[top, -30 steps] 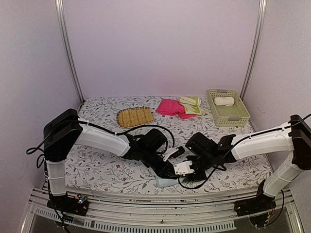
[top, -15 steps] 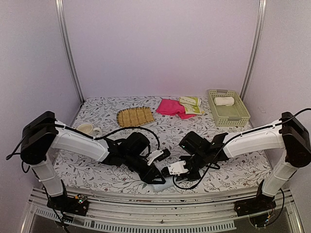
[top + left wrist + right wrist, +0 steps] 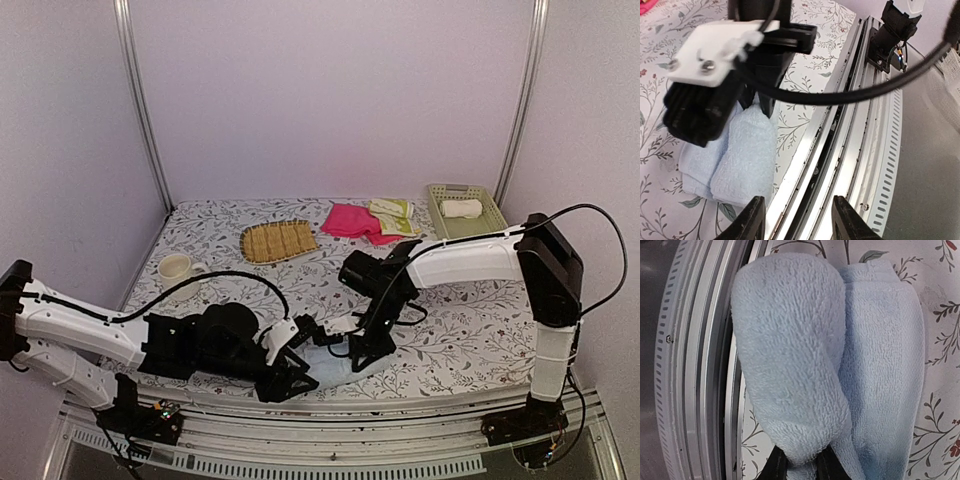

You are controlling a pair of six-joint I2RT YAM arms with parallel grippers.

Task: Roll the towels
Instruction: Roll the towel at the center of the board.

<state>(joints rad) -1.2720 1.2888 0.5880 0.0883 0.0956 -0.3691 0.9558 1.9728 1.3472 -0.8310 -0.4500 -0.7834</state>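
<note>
the light blue towel [image 3: 790, 355] lies at the near edge of the surface [image 3: 470, 330], a tight roll lying against a flatter folded part. the right pincer [image 3: 799, 465] is clamped narrow on the roll's end, apparently to stop it unwinding. the right arm reaches down and inward, wrist pitched steeply. the left pincer [image 3: 799, 222] stands half open and empty, low over the rail [image 3: 840, 140], just short of the towel.

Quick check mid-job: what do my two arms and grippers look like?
The left arm and right arm have white tubular links, black joints and looping black cables. The left gripper has black fingers; the right gripper is black with a white two-screw plate.
</note>
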